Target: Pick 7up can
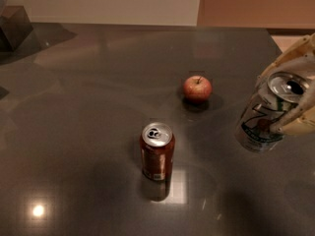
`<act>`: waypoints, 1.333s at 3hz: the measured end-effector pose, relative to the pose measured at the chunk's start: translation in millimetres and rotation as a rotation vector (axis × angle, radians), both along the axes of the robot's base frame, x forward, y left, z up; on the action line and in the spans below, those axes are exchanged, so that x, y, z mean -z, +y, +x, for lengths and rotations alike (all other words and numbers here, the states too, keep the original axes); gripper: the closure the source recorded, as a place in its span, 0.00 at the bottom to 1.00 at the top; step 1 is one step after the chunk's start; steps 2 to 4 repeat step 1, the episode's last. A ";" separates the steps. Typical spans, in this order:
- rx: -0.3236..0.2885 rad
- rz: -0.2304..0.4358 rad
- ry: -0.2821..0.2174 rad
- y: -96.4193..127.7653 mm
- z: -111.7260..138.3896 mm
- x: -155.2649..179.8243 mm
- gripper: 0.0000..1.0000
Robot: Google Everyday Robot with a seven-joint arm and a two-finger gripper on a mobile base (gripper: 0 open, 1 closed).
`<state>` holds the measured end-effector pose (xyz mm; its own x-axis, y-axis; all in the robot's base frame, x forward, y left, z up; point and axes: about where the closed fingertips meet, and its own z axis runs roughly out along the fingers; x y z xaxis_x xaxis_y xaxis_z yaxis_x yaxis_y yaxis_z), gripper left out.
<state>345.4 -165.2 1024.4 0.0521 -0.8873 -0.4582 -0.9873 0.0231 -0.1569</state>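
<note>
Silver 7up can (253,123) tilted, top upper-right, clasped by jaws at right.

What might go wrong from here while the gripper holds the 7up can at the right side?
The 7up can sits tilted in the closed gripper at the right, so it may slip. If dropped, it could roll toward the apple or off the nearby right edge of the table.
</note>
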 end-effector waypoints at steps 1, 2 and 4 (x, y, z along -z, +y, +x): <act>0.001 0.001 -0.004 0.5 1.0 -0.3 1.00; 0.001 0.001 -0.004 0.5 1.0 -0.3 1.00; 0.001 0.001 -0.004 0.5 1.0 -0.3 1.00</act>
